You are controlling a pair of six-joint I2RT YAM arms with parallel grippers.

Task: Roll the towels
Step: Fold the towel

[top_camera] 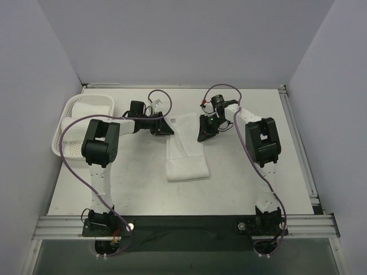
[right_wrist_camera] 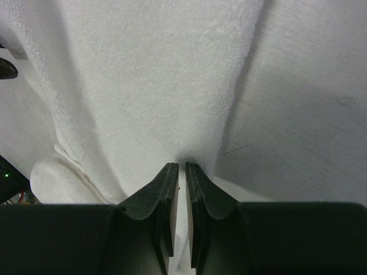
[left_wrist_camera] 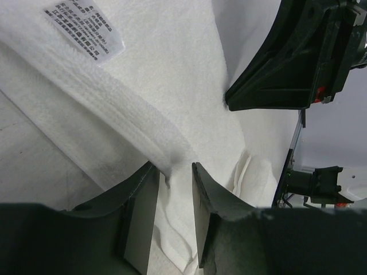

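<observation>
- Desk [top_camera: 246,189]: a pale, flat top. It carries everything we list below.
- Towel [top_camera: 186,157]: white terry cloth, laid lengthwise mid-desk between the two arms. Its near end lies flat and square. Its long sides are drawn up into folds where the grippers meet them.
- Handling, in our judgement: light, soft and quite limp, with no stiffness of its own. Whatever is not supported will sag and bunch. The pile should cling to itself once wound, though the cloth may slide on the smooth desk. We would take hold at the two corners of one short end, on the thicker hem, so that the roll starts straight.
- Left gripper [top_camera: 167,129]: at the left long edge of the towel. Its wrist view shows the jaws standing partly apart, astride a raised ridge of hem. We cannot tell whether the cloth is truly clamped. A printed label [left_wrist_camera: 86,31] lies just beyond.
- Right gripper [top_camera: 202,135]: at the right long edge, short of the far corner. Its jaws are all but closed, pinching a pucker of the towel, with creases running out from the tips.
- Basket [top_camera: 62,129]: white lattice, at the far left of the desk, apart from the laid-out towel. It holds at least two more towels, folded.
</observation>
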